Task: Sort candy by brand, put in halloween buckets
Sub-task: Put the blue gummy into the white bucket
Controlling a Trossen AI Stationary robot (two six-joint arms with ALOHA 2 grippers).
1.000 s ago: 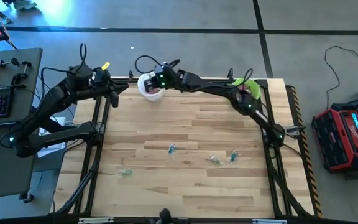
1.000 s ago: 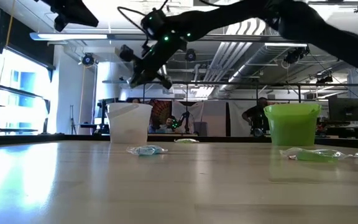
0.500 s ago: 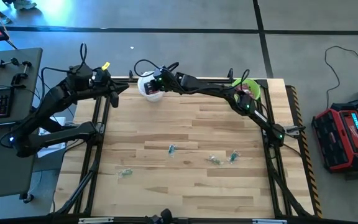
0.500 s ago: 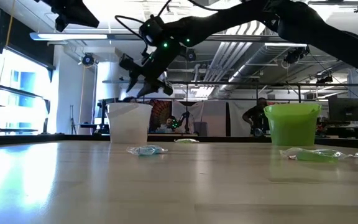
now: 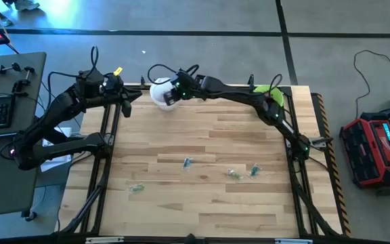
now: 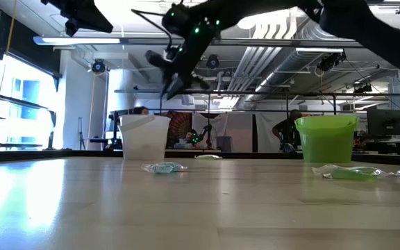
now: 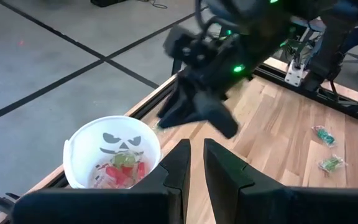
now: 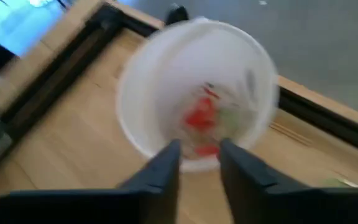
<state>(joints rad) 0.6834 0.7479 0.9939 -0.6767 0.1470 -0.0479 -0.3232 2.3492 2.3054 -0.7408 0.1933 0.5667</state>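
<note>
White bucket [image 5: 161, 93] at the surface's [image 5: 202, 190] far edge holds red and green candy [image 7: 122, 169]; my right end effector [image 8: 199, 163] hangs above it, fingers apart, nothing between them; my left end effector [image 7: 193, 163] waits beside it, fingers nearly together.

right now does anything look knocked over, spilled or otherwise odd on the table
Nothing stands out. The white translucent bucket and the lime green bucket both stand upright at the far edge. A few small clear-wrapped candies lie loose mid-table, simply unsorted. The right claw hangs above the white bucket.
</note>
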